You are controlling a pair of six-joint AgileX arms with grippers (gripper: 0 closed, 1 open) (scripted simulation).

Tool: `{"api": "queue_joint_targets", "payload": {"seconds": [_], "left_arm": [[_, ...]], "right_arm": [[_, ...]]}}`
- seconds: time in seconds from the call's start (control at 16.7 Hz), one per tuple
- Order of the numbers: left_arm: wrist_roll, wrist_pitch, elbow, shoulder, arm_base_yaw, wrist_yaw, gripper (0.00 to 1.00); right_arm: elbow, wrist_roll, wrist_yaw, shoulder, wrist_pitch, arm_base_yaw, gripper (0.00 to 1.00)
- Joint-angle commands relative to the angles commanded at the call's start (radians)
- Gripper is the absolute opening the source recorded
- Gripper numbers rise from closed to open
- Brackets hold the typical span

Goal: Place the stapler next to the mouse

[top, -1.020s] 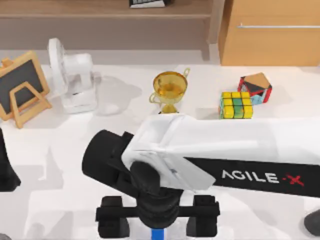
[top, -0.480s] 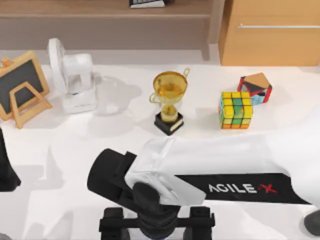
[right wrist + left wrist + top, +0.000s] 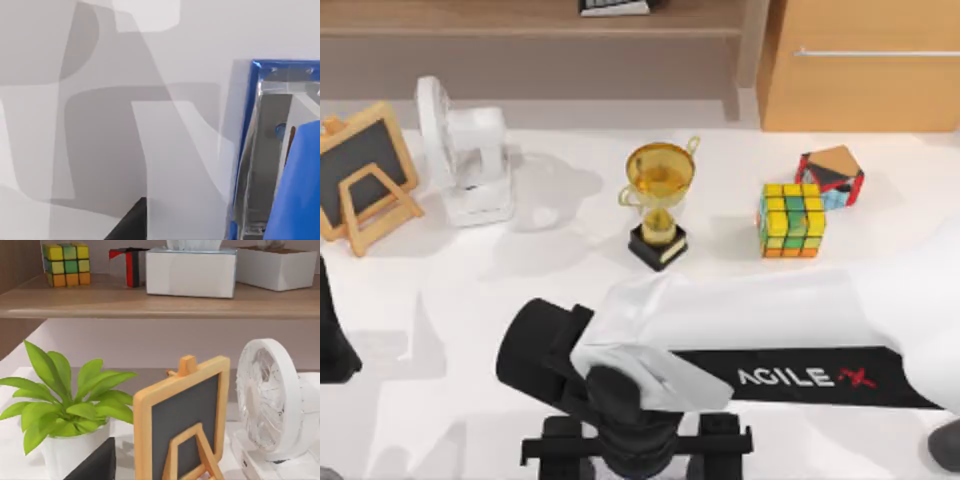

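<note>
The right gripper hangs low at the near edge of the table, just left of centre in the top view, its black crossbar and fingers partly cut off by the picture's edge. How far its fingers are open cannot be told, nor whether they hold anything.

Going from the left of the top view: the left arm stands parked as a dark shape at the table's left edge. Behind it a small chalkboard easel leans at the back left, and a white desk fan stands just beside it. In the left wrist view a leafy green plant in a white pot sits next to that easel. Near the middle a gold trophy stands upright on a dark base. To its right sits a Rubik's cube, with a red-and-black box just behind it. The right arm reaches in from the right edge across the near half of the table.

The stapler shows in the right wrist view, blue with a metal channel, lying on the white table close under the wrist camera.
</note>
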Motion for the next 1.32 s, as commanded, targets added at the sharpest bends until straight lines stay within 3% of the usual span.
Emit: {"api": "queue_joint_targets", "payload": {"seconds": [0.42,1.32], "left_arm": [[0.000,0.000,0.000,0.000,0.000,0.000,1.00],[0.000,0.000,0.000,0.000,0.000,0.000,1.00]], "right_arm": [[0.000,0.000,0.000,0.000,0.000,0.000,0.02],[0.048,-0.010,0.007,-0.056,-0.106,-0.002,0.00]]}}
